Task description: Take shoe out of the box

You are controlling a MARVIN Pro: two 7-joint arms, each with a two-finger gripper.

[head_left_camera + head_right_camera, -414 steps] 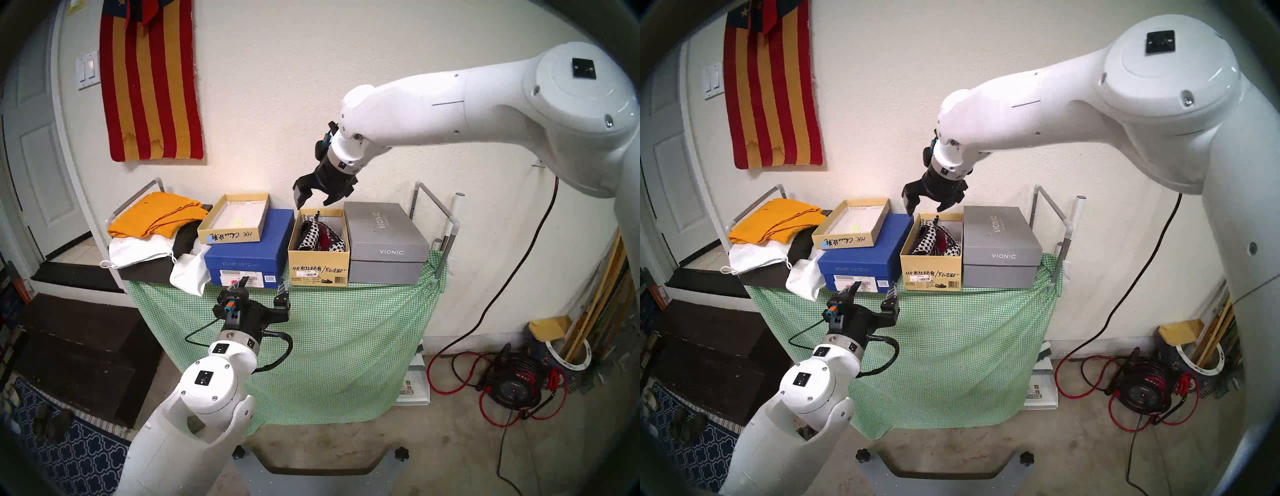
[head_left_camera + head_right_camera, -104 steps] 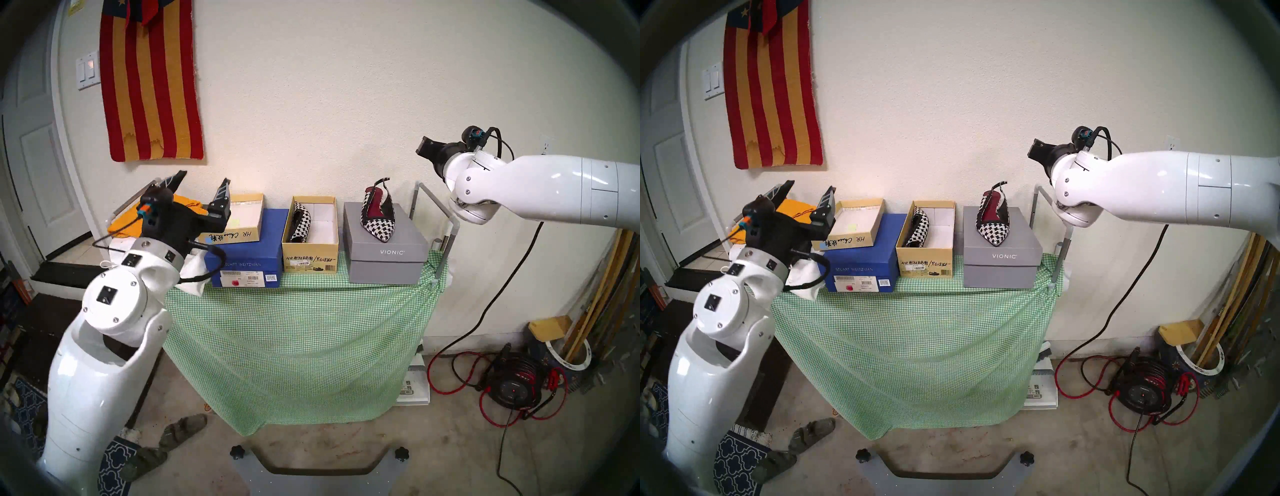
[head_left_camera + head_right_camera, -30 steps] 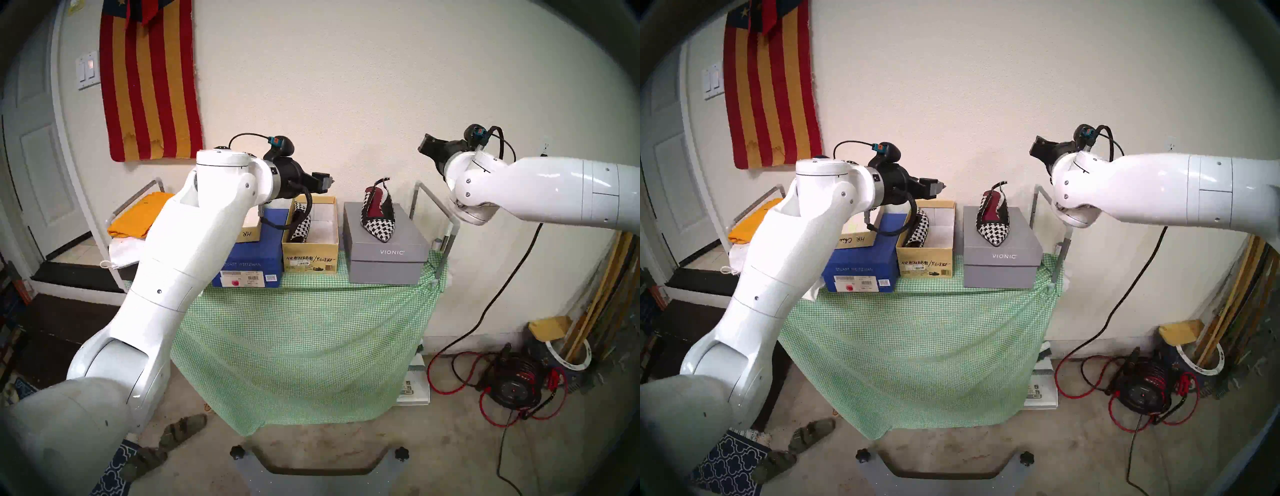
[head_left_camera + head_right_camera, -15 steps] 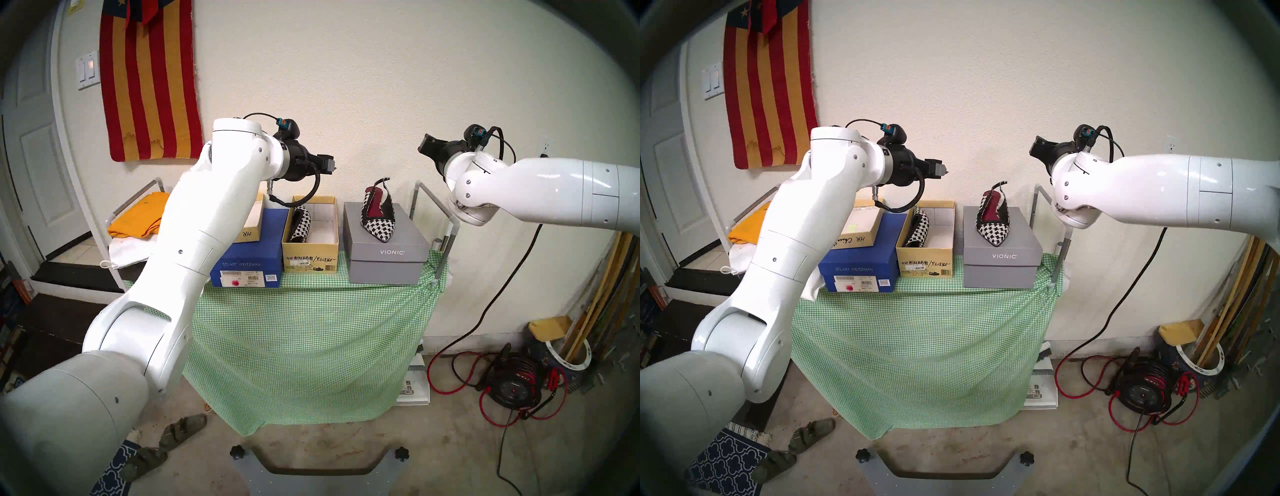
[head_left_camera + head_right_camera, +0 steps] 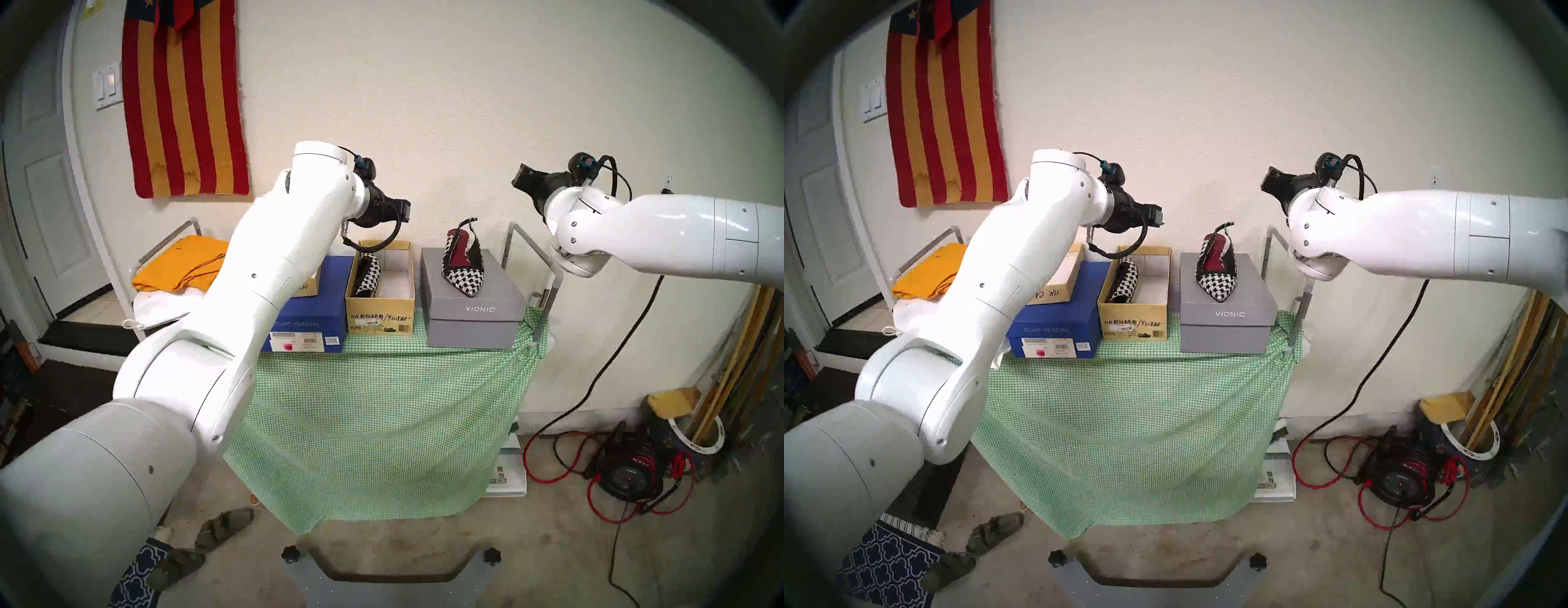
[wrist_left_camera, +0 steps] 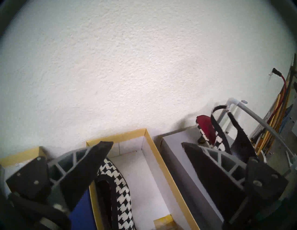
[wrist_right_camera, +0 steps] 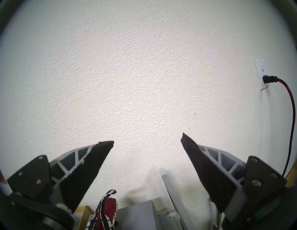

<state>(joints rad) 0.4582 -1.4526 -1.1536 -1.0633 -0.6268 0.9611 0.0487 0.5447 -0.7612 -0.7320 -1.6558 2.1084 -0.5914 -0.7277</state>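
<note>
From the head views the left arm sweeps across the left half of the frame, covering most of the shallow tan lid (image 5: 309, 285) and part of the blue box (image 5: 335, 293). The left gripper (image 6: 147, 145) shows only end-on there; its wrist view settles it: fingers spread wide, nothing between them, hanging above the tan box (image 5: 380, 306) at frame centre. One checkered shoe (image 5: 368, 276) lies along that box's left wall, its heel end hidden under the gripper cable. The second shoe (image 5: 463, 265) stands on the grey VIONIC box (image 5: 475, 312), just right. The right gripper (image 7: 147, 141) sits upper right; its wrist view shows fingers wide and empty against bare wall, the shoe's strap cut off at the bottom edge.
</note>
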